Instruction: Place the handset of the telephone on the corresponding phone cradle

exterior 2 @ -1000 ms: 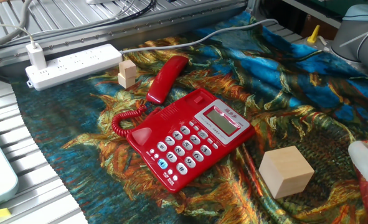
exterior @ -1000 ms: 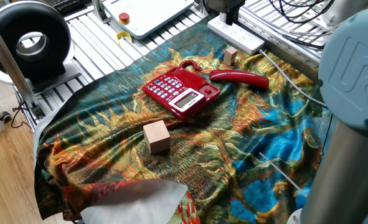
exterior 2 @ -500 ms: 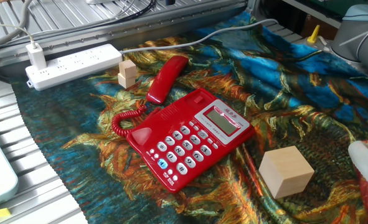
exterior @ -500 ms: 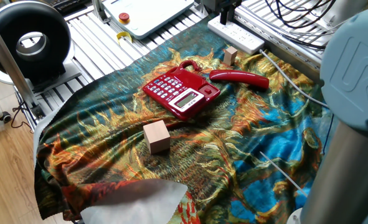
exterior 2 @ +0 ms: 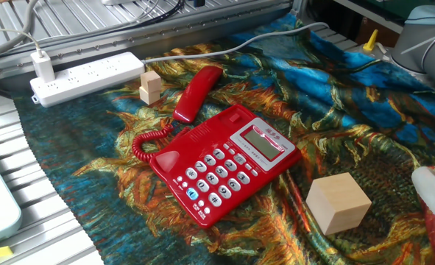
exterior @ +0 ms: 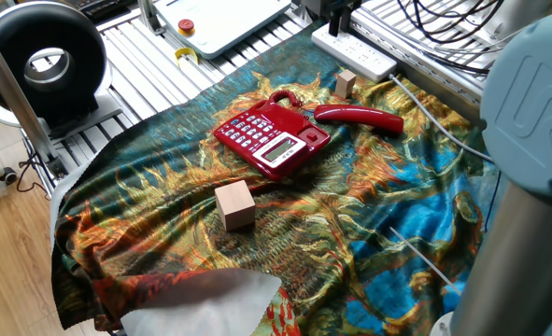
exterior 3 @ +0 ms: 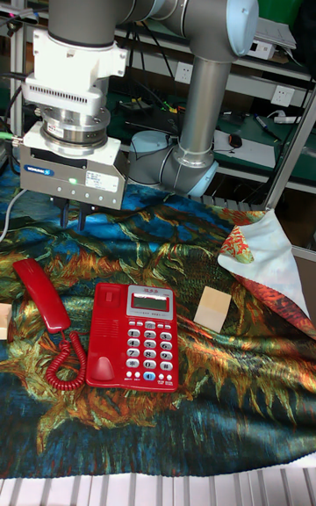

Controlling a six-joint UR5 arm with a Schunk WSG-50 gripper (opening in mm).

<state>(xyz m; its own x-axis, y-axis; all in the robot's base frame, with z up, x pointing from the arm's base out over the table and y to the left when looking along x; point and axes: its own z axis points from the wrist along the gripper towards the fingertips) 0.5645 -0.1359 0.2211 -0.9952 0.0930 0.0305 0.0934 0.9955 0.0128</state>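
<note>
progress: basically zero so far | handset [exterior 2: 197,93] lies off the phone [exterior 2: 224,162] on the cloth, just beyond its far side | cradle [exterior 3: 104,335] empty | gripper [exterior 3: 73,220] hangs above, fingers a bit apart, holding nothing | left: grab, lift, seat it

Gripper [exterior: 338,13] shifted slightly above the cloth since the first picture; nothing else changed.
</note>
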